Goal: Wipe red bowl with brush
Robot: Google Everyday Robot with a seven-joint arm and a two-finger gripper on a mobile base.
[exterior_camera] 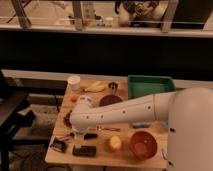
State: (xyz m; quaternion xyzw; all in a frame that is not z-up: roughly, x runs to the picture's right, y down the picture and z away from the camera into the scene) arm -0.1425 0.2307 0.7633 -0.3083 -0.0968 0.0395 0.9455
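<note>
The red bowl (pixel 144 144) stands at the front right of the wooden table (pixel 100 159), upright and empty. A small dark object just below the arm's end looks like the brush (pixel 89 135), lying on the table. My white arm reaches from the right across the table. My gripper (pixel 76 131) hangs down at the front left, right by the brush and well left of the red bowl. I cannot make out whether it touches the brush.
Purple bowl (pixel 110 100) mid-table, green tray (pixel 149 86) back right, white cup (pixel 74 82) and banana (pixel 95 87) at the back. Flat black slab (pixel 84 150), yellow fruit (pixel 115 143) and thin metal utensil (pixel 108 128) near the front. Small black item (pixel 59 145) at front left corner.
</note>
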